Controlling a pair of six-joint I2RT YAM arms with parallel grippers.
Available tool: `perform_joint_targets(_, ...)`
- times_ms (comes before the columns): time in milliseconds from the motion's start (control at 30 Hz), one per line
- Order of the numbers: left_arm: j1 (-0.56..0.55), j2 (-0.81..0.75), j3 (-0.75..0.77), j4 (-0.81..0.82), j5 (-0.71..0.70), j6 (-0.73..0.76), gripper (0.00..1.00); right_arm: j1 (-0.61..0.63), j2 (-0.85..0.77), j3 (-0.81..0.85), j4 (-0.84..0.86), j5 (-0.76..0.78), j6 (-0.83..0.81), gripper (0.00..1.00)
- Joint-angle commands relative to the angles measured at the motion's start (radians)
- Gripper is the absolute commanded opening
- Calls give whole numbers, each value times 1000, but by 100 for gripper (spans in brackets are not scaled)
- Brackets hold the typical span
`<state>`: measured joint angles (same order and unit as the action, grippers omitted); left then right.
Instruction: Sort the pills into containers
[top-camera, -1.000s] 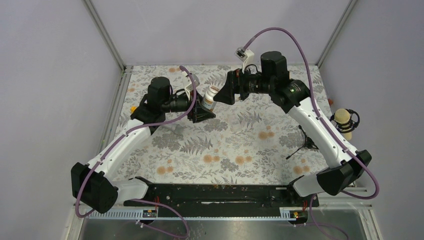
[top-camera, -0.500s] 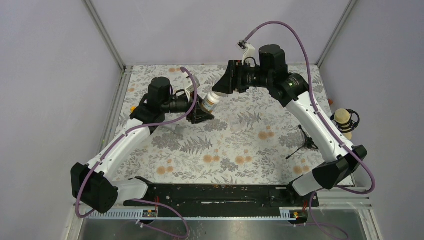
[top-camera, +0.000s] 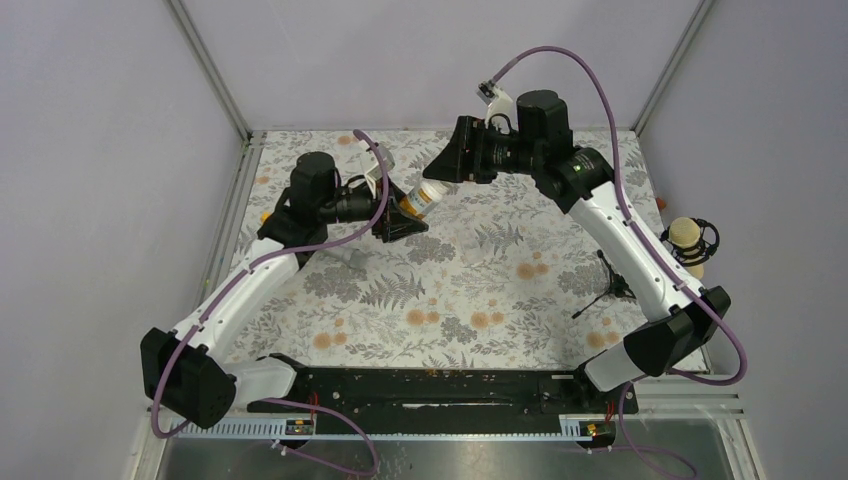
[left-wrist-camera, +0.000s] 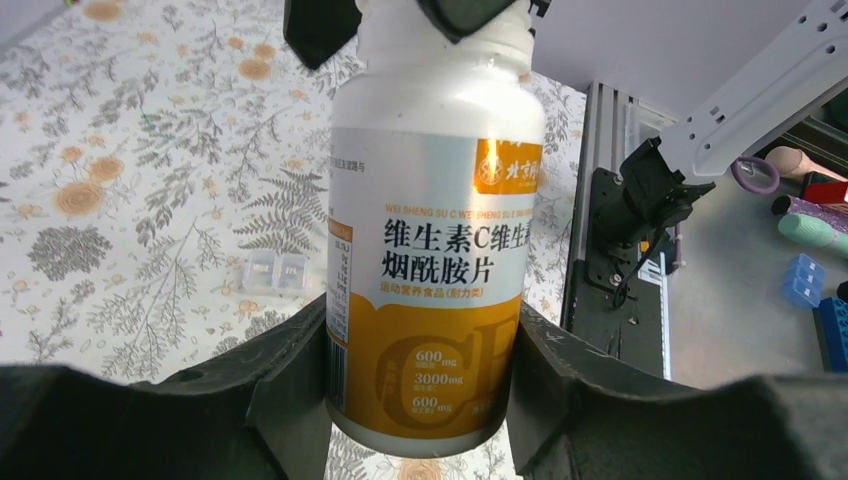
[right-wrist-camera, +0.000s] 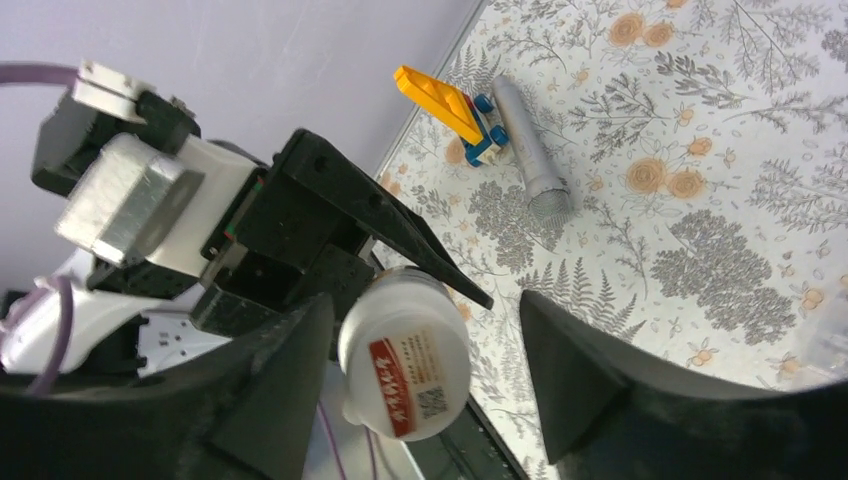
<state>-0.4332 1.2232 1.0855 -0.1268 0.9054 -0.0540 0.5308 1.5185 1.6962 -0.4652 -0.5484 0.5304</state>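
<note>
The pill bottle (top-camera: 418, 198), white with an orange and white label and a white cap, is tilted in the air with its cap toward the back right. My left gripper (top-camera: 398, 220) is shut on its lower body (left-wrist-camera: 430, 250). My right gripper (top-camera: 442, 170) is open. Its fingers (right-wrist-camera: 275, 375) stand on either side of the cap (right-wrist-camera: 405, 352) with a gap on the right side. Its fingertips (left-wrist-camera: 315, 30) also show at the cap in the left wrist view. I cannot make out the clear cup.
A small clear plastic piece with two cells (left-wrist-camera: 277, 272) lies on the flowered table (top-camera: 480, 300). A grey metal cylinder (right-wrist-camera: 532, 150) and a yellow and blue toy block (right-wrist-camera: 445, 105) lie near the left wall. A black stand (top-camera: 605, 285) is at the right.
The bottle has tilted further over in the left gripper, cap toward the right gripper. The right gripper has moved up and back and now sits loosely around the cap.
</note>
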Motion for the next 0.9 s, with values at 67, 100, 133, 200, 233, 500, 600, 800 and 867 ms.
perform_joint_targets(67,5,-44,-22,159,-13,-32,0,-5,-47,-67,132,-112,24,95)
perform_joint_targets(100,5,-44,-28,172,-21,-40,0,-5,-53,-78,144,-117,28,98)
perform_joint_targets(133,5,-46,-32,192,-27,-47,0,-5,-58,-87,156,-121,35,99)
perform_joint_targets(200,6,-48,-46,220,-40,-62,0,-5,-61,-98,175,-125,68,100)
perform_joint_targets(233,5,-48,-48,228,-45,-66,0,-5,-60,-104,190,-132,84,99)
perform_joint_targets(500,5,-42,-49,265,-76,-97,0,4,-27,-95,233,-169,152,73)
perform_joint_targets(600,5,-38,-45,265,-83,-110,0,6,-2,-52,232,-199,149,62)
perform_joint_targets(800,5,-39,-36,270,-106,-170,47,9,-4,-32,221,-216,60,30)
perform_joint_targets(867,5,-35,-26,263,-100,-188,63,9,-8,-35,218,-216,12,25)
